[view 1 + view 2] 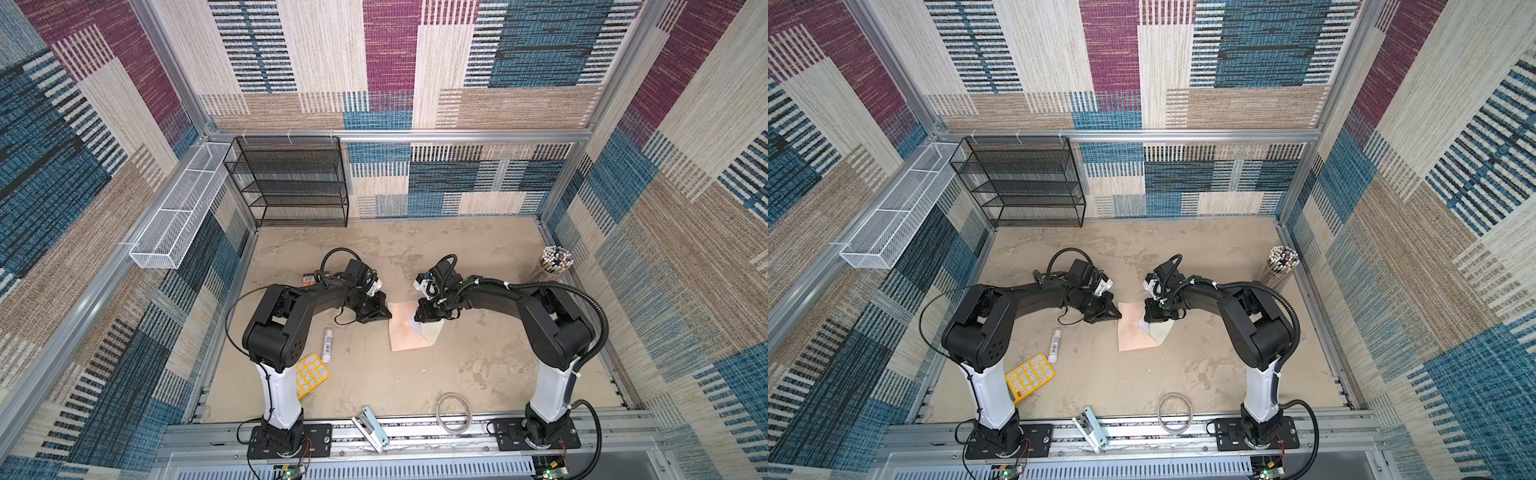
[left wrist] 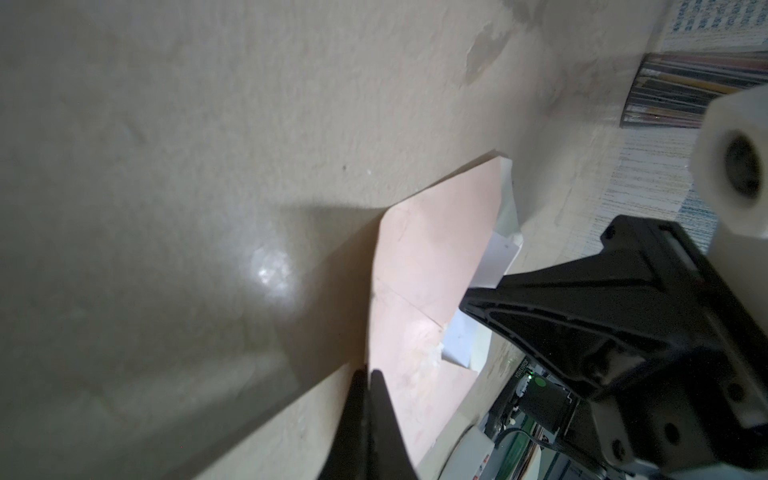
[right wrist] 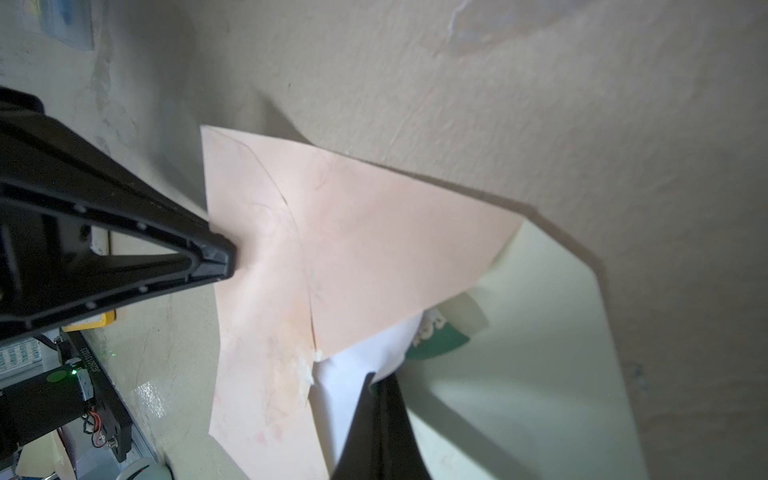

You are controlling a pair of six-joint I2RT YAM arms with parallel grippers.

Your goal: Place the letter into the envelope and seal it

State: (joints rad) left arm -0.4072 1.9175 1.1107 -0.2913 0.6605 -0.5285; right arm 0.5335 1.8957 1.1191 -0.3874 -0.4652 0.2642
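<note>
The peach-pink envelope [image 1: 405,332] [image 1: 1133,332] lies mid-table with its cream flap [image 3: 532,353] folded out to the right. My left gripper [image 1: 389,314] [image 2: 368,373] is shut on the envelope's [image 2: 432,257] left edge, and the paper [image 3: 374,249] wrinkles at that gripper's tip [image 3: 226,259]. The white letter [image 3: 353,374] with a green border sticks partly out of the envelope mouth. My right gripper [image 3: 379,379] [image 1: 419,319] is shut on the letter's exposed edge [image 2: 459,343]. The rest of the letter is hidden inside the envelope.
A yellow calculator [image 1: 311,374] and a white glue stick [image 1: 327,341] lie by the left arm. At the front edge are a tape ring [image 1: 454,413] and a pale blue stapler [image 1: 372,428]. A pencil cup [image 1: 555,262] stands right, with a black mesh rack [image 1: 291,183] and a white basket [image 1: 178,216] back left.
</note>
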